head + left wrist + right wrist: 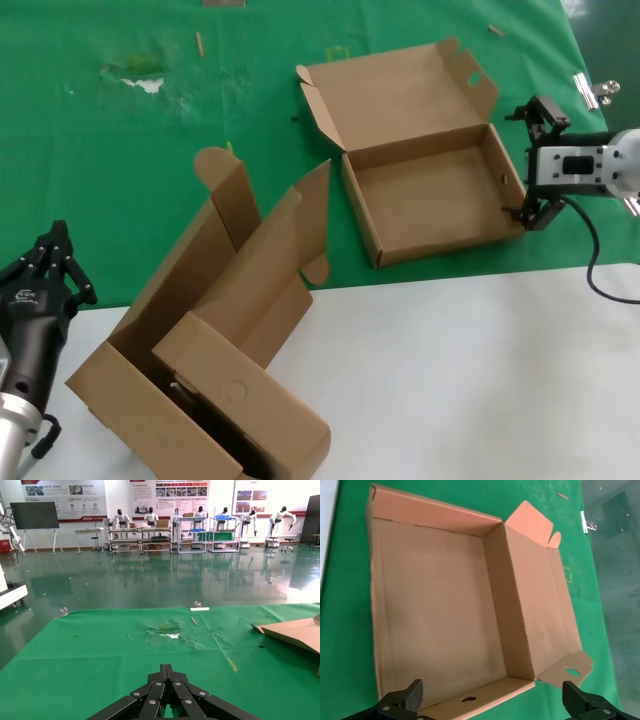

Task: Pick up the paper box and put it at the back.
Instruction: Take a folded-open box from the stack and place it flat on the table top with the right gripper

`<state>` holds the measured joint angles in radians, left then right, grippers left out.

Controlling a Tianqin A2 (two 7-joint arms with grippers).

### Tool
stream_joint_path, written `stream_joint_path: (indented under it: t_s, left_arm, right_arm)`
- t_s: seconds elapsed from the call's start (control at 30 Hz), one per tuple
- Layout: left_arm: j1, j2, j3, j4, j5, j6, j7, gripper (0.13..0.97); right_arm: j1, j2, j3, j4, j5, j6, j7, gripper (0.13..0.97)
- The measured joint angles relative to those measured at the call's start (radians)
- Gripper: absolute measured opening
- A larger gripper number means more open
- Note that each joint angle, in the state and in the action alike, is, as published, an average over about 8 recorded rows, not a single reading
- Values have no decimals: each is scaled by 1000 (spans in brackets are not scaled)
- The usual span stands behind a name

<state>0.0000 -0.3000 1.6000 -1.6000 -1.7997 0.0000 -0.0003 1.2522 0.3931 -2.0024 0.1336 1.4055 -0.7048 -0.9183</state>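
While the left gripper (pixel 52 262) sits parked raised at the robot's left edge with its fingers pinched together and empty, nothing on that side is being worked; its wrist camera just looks out over bare green cloth (pixel 100 650) toward the far edge. Next over, a big carton (pixel 200 370) with tall rounded flaps stands tilted across the seam where green meets the white table surface (pixel 480 380), and a smaller brown box with circle outline (pixel 240 395) rests inside its near end, likely distractors. Right of centre, the paper box (pixel 435 195) lies flat on the green, lid hinged open toward the back, ear tabs up, a small hole in its right-hand wall (pixel 468 699). It is close beside the carton's flap. At the far right, the right gripper (pixel 534 165) is spread wide, one finger near the lid end, the other by the box's front right corner, facing that holed wall. From the right wrist view, the fingers (pixel 405 700) bracket the wall's whole length, not gripping it. Judgement: the approach is lined up but the grasp hasn't begun; a spread that wide probably suits clamping over the wall edge after reorienting. Box not yet at the back.
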Motion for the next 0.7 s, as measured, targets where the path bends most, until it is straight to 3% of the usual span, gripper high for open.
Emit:
stream_joint_path:
  t_s: [0.17,0.7]
  left_arm:
    - [0,0,0,0,0,0,0,140]
    - [0,0,0,0,0,0,0,140]
  right_arm:
    - [15,-19,-1,-43,-1,12,-47,966]
    - [34,-21,-26,-55,-26,-9,-48,966]
